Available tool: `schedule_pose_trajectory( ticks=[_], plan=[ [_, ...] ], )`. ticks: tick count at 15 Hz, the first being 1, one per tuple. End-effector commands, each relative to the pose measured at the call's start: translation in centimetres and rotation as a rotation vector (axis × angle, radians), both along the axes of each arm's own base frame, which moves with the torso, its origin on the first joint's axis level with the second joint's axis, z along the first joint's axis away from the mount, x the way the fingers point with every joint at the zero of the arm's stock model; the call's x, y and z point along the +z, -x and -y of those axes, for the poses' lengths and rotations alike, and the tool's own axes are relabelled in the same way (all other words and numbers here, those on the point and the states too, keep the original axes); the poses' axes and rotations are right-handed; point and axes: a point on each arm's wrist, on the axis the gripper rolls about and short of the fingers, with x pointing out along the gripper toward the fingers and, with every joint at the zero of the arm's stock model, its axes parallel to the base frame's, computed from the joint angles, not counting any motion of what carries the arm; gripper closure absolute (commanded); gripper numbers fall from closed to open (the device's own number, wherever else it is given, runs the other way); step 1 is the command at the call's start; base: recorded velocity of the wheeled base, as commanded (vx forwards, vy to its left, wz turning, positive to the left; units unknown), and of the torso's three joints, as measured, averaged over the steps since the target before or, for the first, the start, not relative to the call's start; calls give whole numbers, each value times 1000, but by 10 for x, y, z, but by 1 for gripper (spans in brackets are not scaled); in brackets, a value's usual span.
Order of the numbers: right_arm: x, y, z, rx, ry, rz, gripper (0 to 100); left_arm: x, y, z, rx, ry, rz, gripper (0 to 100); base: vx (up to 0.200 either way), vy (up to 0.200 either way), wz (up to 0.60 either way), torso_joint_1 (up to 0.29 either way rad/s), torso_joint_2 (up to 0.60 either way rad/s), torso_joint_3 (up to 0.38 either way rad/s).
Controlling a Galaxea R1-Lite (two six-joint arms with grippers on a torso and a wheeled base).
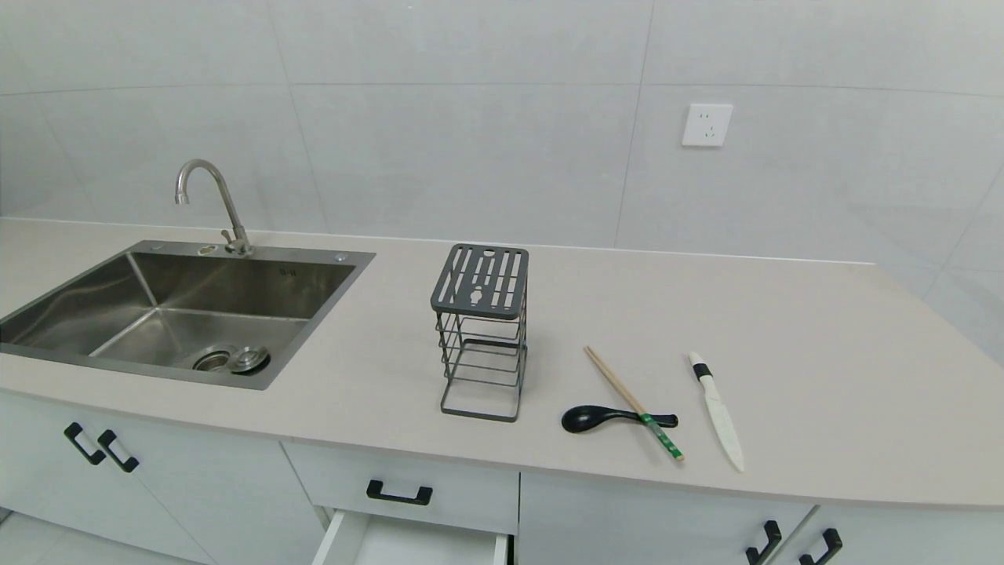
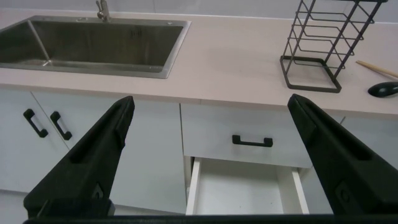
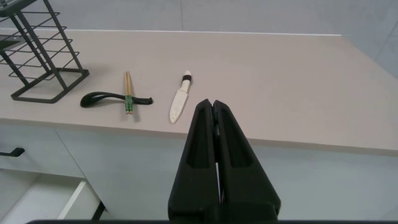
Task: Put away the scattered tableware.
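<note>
One long pale countertop (image 1: pixel 376 377) carries everything, backed by a tiled wall with a white socket (image 1: pixel 707 124) high on the right. A steel sink (image 1: pixel 235 290) is sunk into its left end, with a curved faucet (image 1: pixel 235 239) on the far rim.

Below the counter's near edge is a closed drawer with a black handle (image 1: pixel 398 494). Under it an open drawer (image 1: pixel 416 545) is pulled out and its white inside shows.

The left gripper (image 2: pixel 210 99) hangs low in front of these drawers with its fingers (image 2: pixel 93 162) spread wide apart and holding nothing. The right gripper (image 3: pixel 212 106) hangs in front of the counter's near edge farther right. Its fingers are pressed together on nothing, and they point towards the tableware.

A dark wire rack (image 1: pixel 480 282) with a slotted top stands upright mid-counter, between the sink and the loose pieces.

To the right of the rack lie three pieces, all near the front edge. Farthest right is a white knife (image 1: pixel 715 408) with a black band near its far end, set apart from the others. A pair of chopsticks (image 1: pixel 631 402) slants between the knife and the rack, and its near end lies across the handle of a black spoon (image 1: pixel 588 419). The spoon's bowl points left, just beside the rack's base.
</note>
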Motion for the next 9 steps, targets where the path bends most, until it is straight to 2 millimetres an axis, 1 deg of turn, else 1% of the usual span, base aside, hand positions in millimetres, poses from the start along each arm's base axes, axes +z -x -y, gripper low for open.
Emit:
schedule_pose_trajectory(
  ticks=[1, 5, 9],
  plan=[
    [0, 0, 0, 2, 0, 0, 100, 0, 0, 0, 0, 0, 0, 0, 0, 0, 0, 0, 0, 0],
    [0, 0, 0, 1, 34, 2, 100, 0, 0, 0, 0, 0, 0, 0, 0, 0, 0, 0, 0, 0],
    [0, 0, 0, 1, 17, 2, 100, 0, 0, 0, 0, 0, 0, 0, 0, 0, 0, 0, 0, 0]
  ],
)
